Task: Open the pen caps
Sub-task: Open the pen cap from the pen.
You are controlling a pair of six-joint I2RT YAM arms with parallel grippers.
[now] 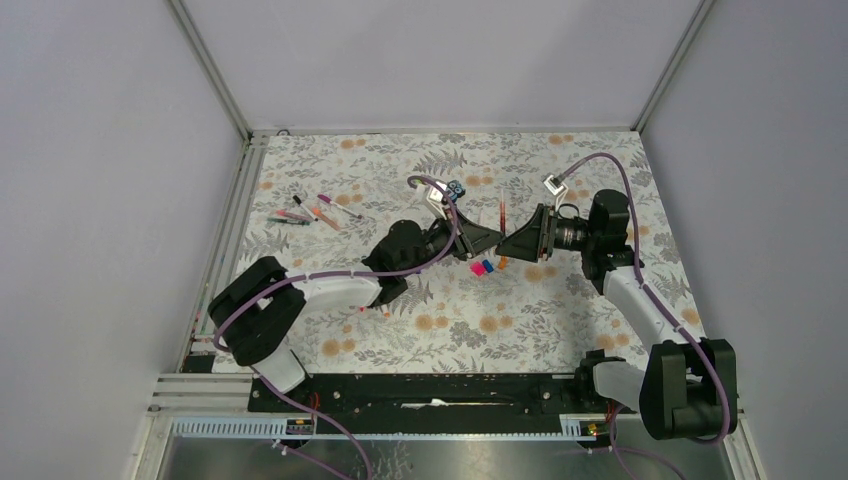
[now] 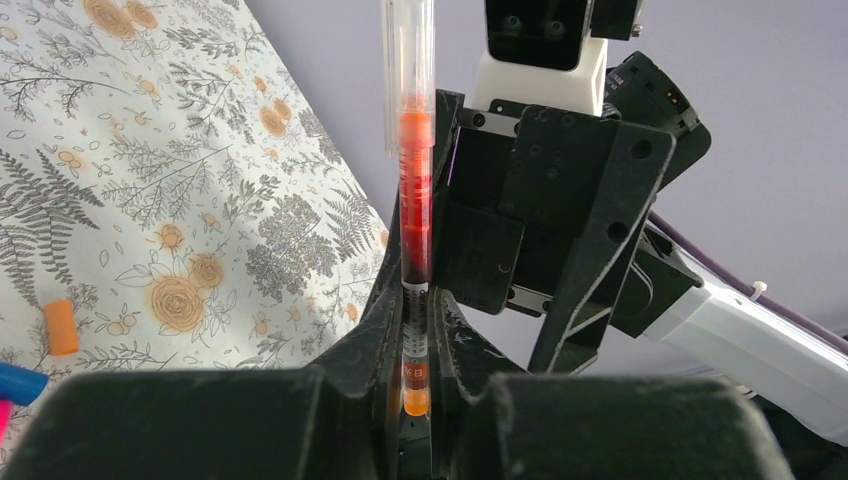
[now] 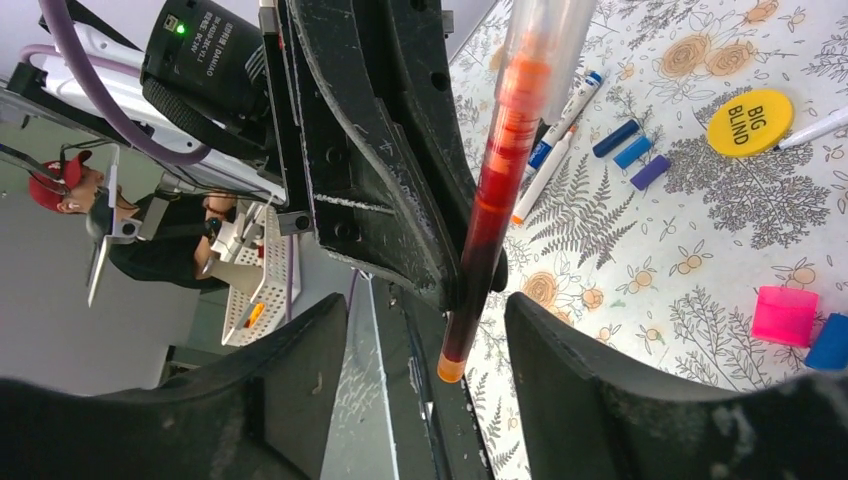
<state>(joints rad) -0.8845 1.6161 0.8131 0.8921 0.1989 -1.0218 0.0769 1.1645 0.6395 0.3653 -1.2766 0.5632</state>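
Pen (image 2: 415,200) with an orange-red barrel and a clear end section is held close to level, pointing front to back, above the middle of the bench (image 1: 560,320), off its surface. Its long axis runs level across the left pincer (image 2: 415,400), orange tail end to the front, clear end to the back. The left pincer is clamped tight on the barrel, just next to that tail. A small dark label sits on the barrel between the fingers, too small to read.

The right pincer (image 3: 440,400) stands apart around the same pen, one finger on each side of the tail end, with a gap showing on both sides.

The only writing that can be read is "BIG BLIND", black on a yellow disc (image 3: 749,122) lying flat on the bench. White print on the left arm's wrist housing is too blurred to make out.

A pink cap (image 3: 785,315) and a blue cap (image 3: 830,343) lie side by side on the bench below the pincers. More caps (image 3: 632,152) in blue and purple lie near the disc, and an orange cap (image 2: 61,327) lies apart. Other pens (image 1: 310,212) lie scattered at the far left.

The left arm reaches low from the near left, wrist pointing right. The right arm rises from the near right and bends back left. The two pincers meet tip to tip.
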